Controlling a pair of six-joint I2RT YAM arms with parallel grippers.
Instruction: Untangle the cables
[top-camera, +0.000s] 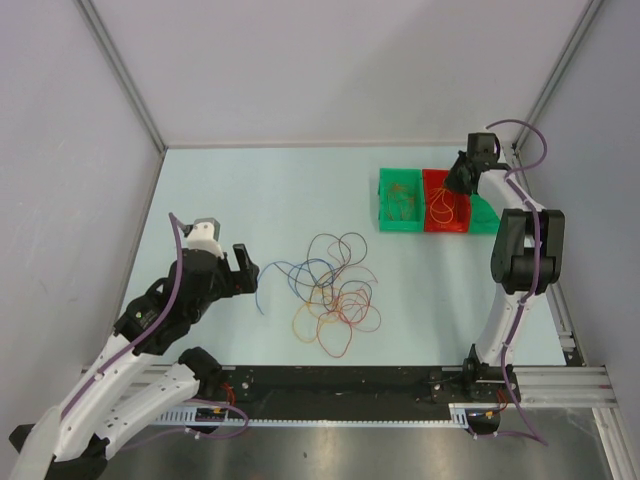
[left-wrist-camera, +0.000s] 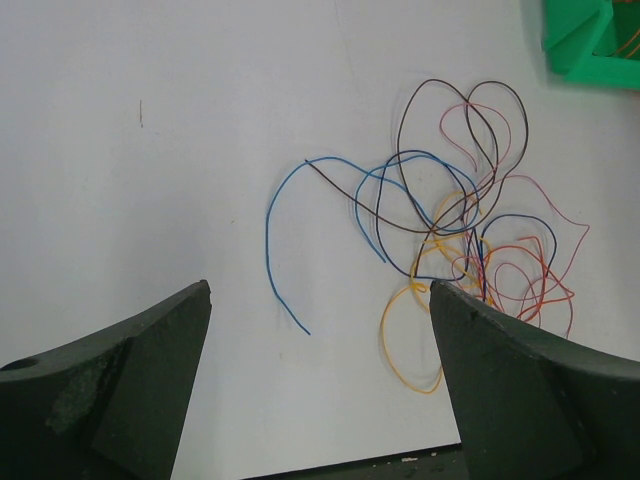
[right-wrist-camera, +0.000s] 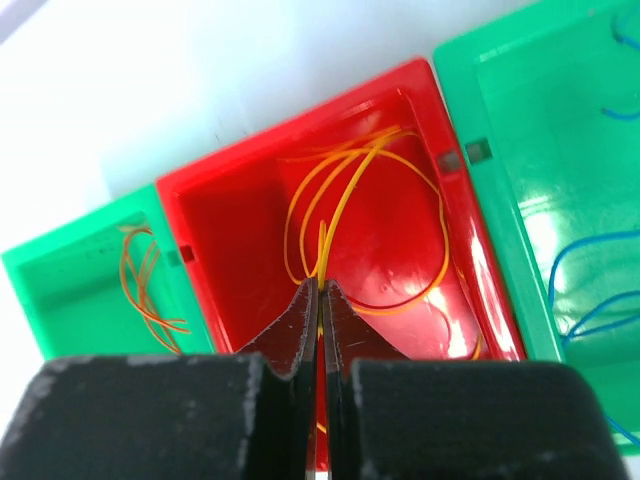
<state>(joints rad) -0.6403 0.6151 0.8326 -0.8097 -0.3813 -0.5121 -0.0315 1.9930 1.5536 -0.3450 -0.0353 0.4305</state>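
Orange cable (right-wrist-camera: 322, 250) — pinched by right gripper (right-wrist-camera: 321, 290).

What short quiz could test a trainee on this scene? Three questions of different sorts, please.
1. True or false: the left gripper is open and holds nothing.
2. What does the shut right gripper pinch? A. an orange cable. B. a blue cable. C. nothing.
3. Which bin lies under the right gripper?
Key: 1 true; 2 A; 3 the red bin.
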